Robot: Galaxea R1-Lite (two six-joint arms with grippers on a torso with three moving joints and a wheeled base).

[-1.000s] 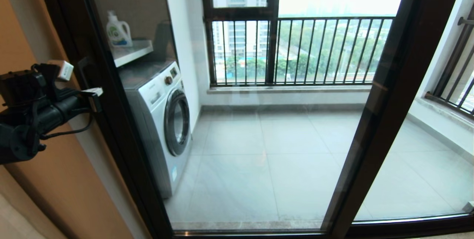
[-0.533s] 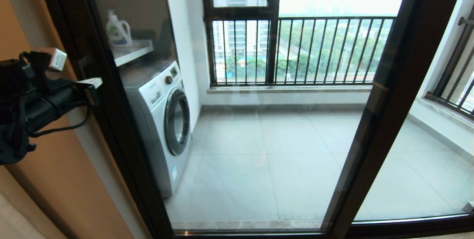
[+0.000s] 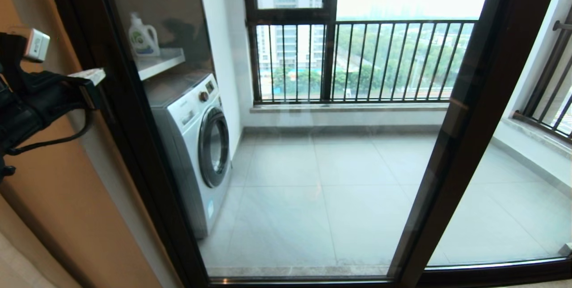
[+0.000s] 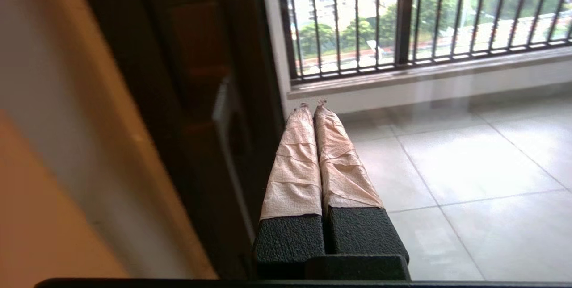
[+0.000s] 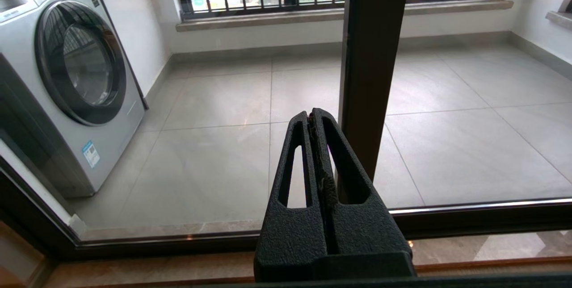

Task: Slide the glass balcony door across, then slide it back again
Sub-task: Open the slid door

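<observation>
Head view, door: the glass balcony door [image 3: 286, 154] fills nearly the whole scene before me, a tall clear pane in a dark frame; it sits drawn over to my left, its left upright hard against the tan wall [image 3: 58, 216]; a washing machine [image 3: 196, 145] and the black window railing [image 3: 357, 62] show through the glass.
Long axis: the door's uprights run floor to ceiling; I judge the slide runs crossways to them, left to right along the bottom track.
Second panel: the similar dark-framed panel [image 3: 500, 198] overlaps on my right; its upright leans across the right of the scene.
Left arm: my left gripper [image 3: 62, 62] hangs at the left edge, just beside the left upright and not touching it; the door lies to its right and ahead.
Handle: in the left wrist view the dark bar handle [image 4: 225, 114] stands upright on that post, just beside my taped fingertips [image 4: 308, 145]; its long axis is vertical.
Left pincer: the two pads are pressed together with nothing between them.
Nearer arm: the left, by my judgement; the handle is on its side.
Right arm: my right gripper [image 5: 315, 120] is held level well above the bottom track, fingers together, empty, facing the middle upright; it is well apart from the handle.
</observation>
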